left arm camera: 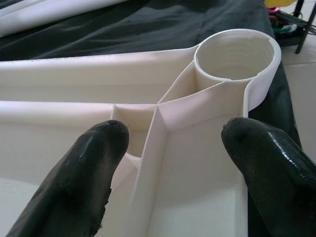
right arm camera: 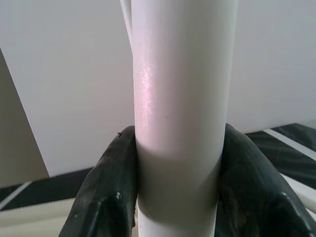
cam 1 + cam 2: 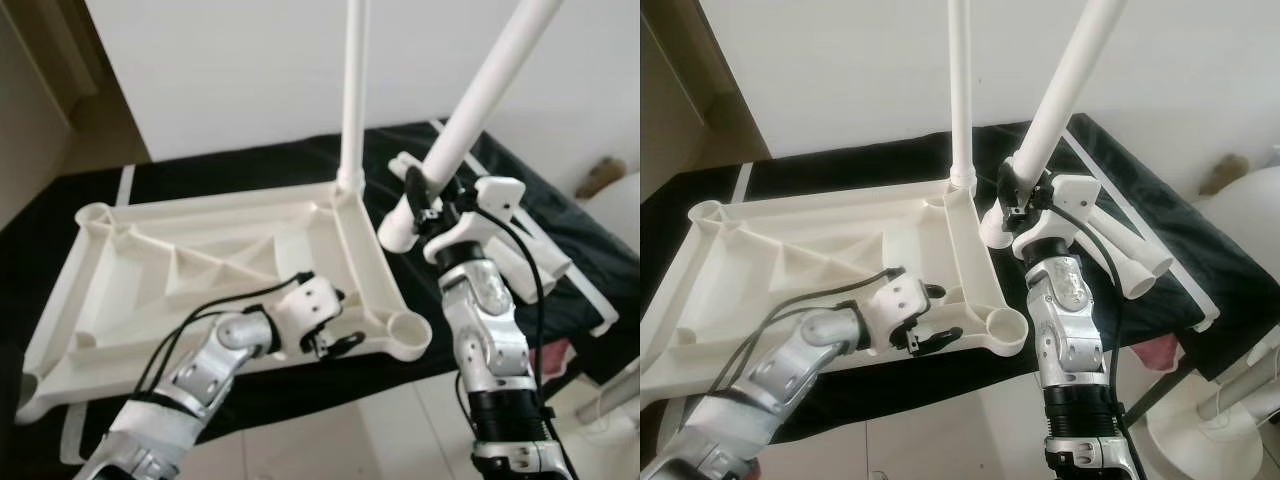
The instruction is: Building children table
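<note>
The white plastic tabletop (image 3: 200, 260) lies upside down on a black cloth, ribs facing up. One white leg (image 3: 353, 90) stands upright in its far right corner socket. My right gripper (image 3: 425, 195) is shut on a second white leg (image 2: 180, 98), held tilted above the tabletop's right edge with its lower end (image 3: 396, 232) off the surface. My left gripper (image 3: 335, 335) is open at the near right rim. Its fingers (image 1: 94, 163) straddle a rib just short of the empty corner socket (image 1: 237, 47).
More white legs (image 3: 1120, 250) lie on the black cloth (image 3: 200, 175) to the right of the tabletop. A white wall stands close behind. Pale floor tiles run along the near edge, with a white round object (image 3: 1210, 430) at the lower right.
</note>
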Available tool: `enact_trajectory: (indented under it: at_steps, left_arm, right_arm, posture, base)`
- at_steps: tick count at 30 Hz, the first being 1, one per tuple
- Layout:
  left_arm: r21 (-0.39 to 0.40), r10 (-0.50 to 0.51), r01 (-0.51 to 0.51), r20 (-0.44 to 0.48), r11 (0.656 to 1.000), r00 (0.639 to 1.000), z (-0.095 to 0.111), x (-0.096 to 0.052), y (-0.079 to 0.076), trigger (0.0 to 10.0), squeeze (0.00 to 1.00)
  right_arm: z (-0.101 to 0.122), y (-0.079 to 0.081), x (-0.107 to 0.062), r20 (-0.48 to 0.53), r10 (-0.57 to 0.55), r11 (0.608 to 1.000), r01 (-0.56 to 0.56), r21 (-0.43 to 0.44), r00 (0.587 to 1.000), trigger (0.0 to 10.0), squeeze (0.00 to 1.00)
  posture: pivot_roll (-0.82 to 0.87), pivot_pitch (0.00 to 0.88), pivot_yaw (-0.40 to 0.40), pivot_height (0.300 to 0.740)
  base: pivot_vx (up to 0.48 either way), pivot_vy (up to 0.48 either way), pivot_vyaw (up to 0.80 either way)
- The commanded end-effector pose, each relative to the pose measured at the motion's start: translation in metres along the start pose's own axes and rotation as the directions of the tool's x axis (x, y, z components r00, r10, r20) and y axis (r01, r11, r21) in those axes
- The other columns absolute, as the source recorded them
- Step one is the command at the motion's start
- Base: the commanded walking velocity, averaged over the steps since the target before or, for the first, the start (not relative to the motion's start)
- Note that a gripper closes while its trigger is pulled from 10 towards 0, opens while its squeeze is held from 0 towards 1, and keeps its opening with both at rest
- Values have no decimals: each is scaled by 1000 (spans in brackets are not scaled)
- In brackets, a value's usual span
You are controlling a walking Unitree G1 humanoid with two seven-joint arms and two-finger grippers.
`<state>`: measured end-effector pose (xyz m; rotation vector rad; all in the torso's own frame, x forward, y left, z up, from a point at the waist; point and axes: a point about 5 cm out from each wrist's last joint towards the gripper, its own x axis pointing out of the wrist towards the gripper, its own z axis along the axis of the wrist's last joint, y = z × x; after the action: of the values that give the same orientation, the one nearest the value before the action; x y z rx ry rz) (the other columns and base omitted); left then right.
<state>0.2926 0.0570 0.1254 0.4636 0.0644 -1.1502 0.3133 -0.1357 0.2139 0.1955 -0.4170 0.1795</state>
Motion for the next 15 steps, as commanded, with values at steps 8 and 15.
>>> enact_trajectory:
  at_steps: [8, 15]
  left_arm:
    - [-2, 203, -204, -85, 979, 975, -16, 15, 10, 10000, 0]
    - [15, 268, -268, -89, 963, 959, -15, 30, 15, 10000, 0]
  right_arm:
    - [-4, -1, -6, -45, 18, 999, -19, -28, 999, 10000, 0]
    - [-6, -2, -10, -70, 32, 999, -35, -39, 997, 10000, 0]
  posture:
    - [-64, 29, 30, 740]
    - [-71, 34, 21, 740]
  base:
    - [0, 0, 0]
    - [0, 0, 0]
